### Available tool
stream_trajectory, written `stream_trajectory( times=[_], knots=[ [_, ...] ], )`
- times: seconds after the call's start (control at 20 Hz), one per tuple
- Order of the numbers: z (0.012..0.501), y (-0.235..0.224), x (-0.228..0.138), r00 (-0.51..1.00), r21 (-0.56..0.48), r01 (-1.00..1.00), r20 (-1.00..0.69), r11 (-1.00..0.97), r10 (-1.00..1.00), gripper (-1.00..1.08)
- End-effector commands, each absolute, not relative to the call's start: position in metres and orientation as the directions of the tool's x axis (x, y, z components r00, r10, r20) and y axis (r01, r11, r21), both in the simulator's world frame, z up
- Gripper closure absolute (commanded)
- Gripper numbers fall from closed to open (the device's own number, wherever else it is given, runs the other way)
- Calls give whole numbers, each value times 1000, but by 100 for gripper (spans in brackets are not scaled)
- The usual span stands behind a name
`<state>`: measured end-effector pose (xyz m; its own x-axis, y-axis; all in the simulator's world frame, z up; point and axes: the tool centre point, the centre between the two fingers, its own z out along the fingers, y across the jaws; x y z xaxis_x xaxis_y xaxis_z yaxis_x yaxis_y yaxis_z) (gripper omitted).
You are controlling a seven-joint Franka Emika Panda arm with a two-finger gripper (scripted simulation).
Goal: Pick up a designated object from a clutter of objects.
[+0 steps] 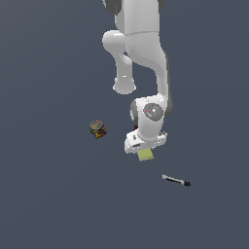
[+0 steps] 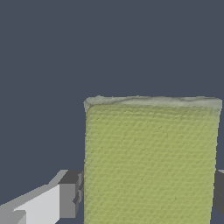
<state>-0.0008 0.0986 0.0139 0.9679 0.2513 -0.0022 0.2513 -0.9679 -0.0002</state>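
The designated object, a flat pale yellow-green pad [image 1: 145, 155], lies directly under the arm's hand in the exterior view. In the wrist view the pad [image 2: 151, 162] fills the space between the two fingers. My gripper [image 2: 144, 197] straddles it. One fingertip [image 2: 70, 199] sits against one long edge and the other fingertip [image 2: 219, 192] against the opposite edge, with no clear gap. The fingers are hidden behind the hand in the exterior view. Whether the pad is off the floor cannot be told.
A small multicoloured round lump [image 1: 97, 129] lies to the exterior view's left of the hand. A thin black-and-white marker [image 1: 176, 181] lies nearer the camera, to the right. A dark red sliver [image 1: 136, 127] shows behind the hand, mostly hidden.
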Motion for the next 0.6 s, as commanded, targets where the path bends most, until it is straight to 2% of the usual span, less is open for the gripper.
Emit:
stream_trajectory(
  times=[0.0,0.55],
  knots=[
    [20,98,0,968,0,252,0,-968,252,108],
    [88,94,2,968,0,252,0,-968,252,108]
  ],
)
